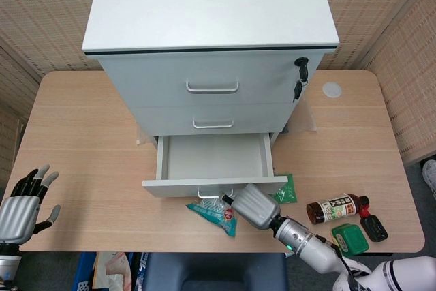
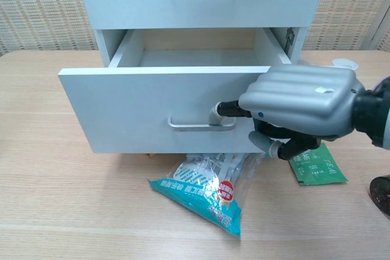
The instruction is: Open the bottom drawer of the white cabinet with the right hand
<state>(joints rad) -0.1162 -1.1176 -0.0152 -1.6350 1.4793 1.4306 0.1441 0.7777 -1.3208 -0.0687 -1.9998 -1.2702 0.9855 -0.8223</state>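
The white cabinet point(image 1: 211, 5) stands at the back of the table, and its bottom drawer point(image 1: 214, 156) is pulled well out, showing an empty inside. The drawer front point(image 2: 146, 108) carries a metal handle point(image 2: 195, 124). My right hand point(image 2: 298, 108) is at the right end of that handle with a finger hooked into it and the other fingers curled under. In the head view the right hand point(image 1: 255, 206) sits just in front of the drawer front. My left hand point(image 1: 20, 212) hangs at the table's near left corner, fingers apart and holding nothing.
A clear snack packet point(image 2: 207, 184) lies partly under the drawer front. A green tea sachet point(image 2: 314, 165) lies beside my right hand. A brown bottle point(image 1: 335, 207) and a green box point(image 1: 351, 238) are at the front right. Keys point(image 1: 300, 69) hang in the top drawer's lock.
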